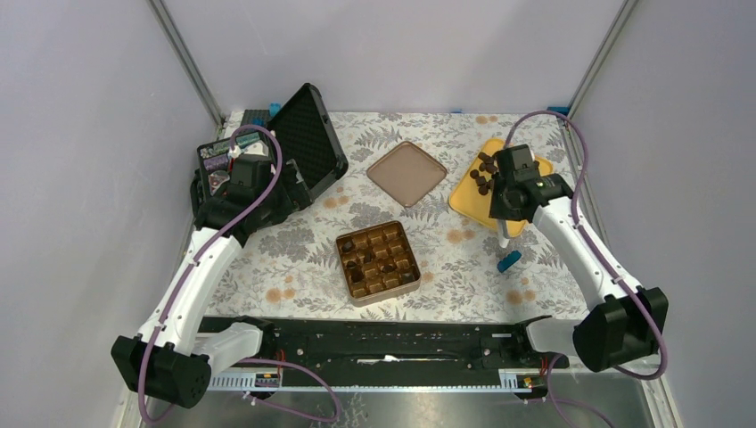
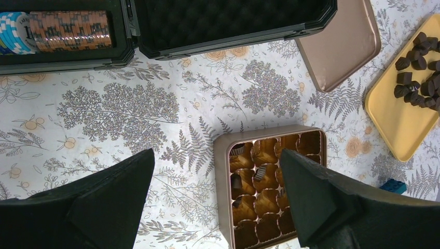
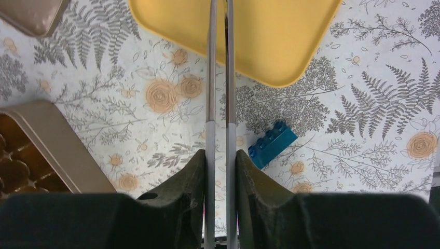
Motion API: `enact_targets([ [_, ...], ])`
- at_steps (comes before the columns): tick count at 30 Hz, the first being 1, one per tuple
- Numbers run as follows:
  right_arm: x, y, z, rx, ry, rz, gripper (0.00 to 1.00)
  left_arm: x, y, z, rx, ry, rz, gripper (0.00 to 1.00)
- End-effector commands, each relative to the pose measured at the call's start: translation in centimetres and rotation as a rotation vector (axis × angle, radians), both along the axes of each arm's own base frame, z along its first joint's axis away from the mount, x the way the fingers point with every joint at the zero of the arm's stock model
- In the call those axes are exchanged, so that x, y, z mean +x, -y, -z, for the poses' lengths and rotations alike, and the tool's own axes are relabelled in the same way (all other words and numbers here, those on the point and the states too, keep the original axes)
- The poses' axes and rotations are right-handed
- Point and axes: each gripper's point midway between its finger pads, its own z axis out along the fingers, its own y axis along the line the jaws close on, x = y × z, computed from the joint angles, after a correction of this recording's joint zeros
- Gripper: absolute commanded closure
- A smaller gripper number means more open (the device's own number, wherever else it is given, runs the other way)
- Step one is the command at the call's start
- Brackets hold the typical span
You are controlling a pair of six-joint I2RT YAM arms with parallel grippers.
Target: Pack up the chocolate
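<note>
Several dark chocolate pieces lie on the yellow tray. A few more chocolates sit in cups of the golden gridded tin. My right gripper is shut on a pair of thin metal tongs that reach over the tray's near edge; their tips run out of view. My left gripper hangs open over the cloth at the tin's left edge, with nothing between its fingers.
The flat brown lid lies behind the tin. An open black case with poker chips stands at the back left. A blue brick lies beside the tongs.
</note>
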Motion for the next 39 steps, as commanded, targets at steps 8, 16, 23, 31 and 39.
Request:
enact_targets([
  [8,3.2,0.1,1.0,0.13,0.026,0.042,0.62,0.4,-0.4,0.2,0.022,0.016,0.0,0.01],
  [16,4.6,1.1,1.2,0.101,0.034,0.083,0.61,0.8,-0.2,0.7,0.024,0.005,0.005,0.01],
  [23,6.0,1.6,1.0,0.076,0.063,0.113,0.61,1.0,-0.1,0.9,0.026,0.0,0.007,0.01],
  [31,7.3,2.1,1.6,0.043,0.067,0.129,0.6,1.0,-0.1,1.0,0.024,-0.001,0.01,0.01],
  [39,7.9,2.9,2.8,-0.006,0.039,0.146,0.6,1.2,0.0,0.8,0.023,0.004,0.015,0.01],
])
